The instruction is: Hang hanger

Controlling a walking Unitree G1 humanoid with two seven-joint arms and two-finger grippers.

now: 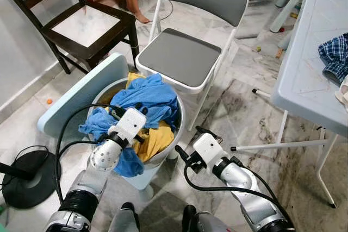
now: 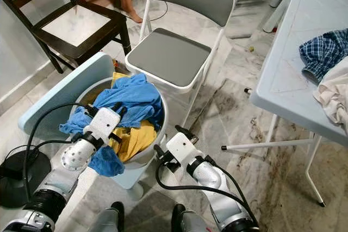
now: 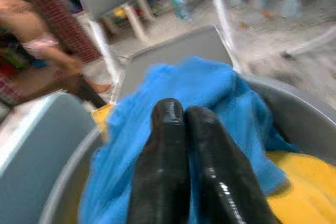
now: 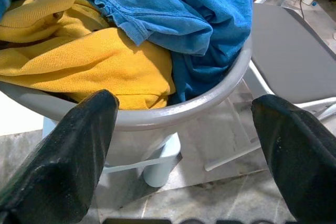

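My left gripper, fingers pressed together, hovers over the blue cloth in the basket; my right gripper is spread beside its rim. I can't spot any hanger, so I risk snagging loose cloth instead.

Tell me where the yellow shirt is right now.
The yellow shirt lies in the laundry basket, under the blue clothes, ahead between both arms.

No legible text, label, brand, number or sign anywhere.
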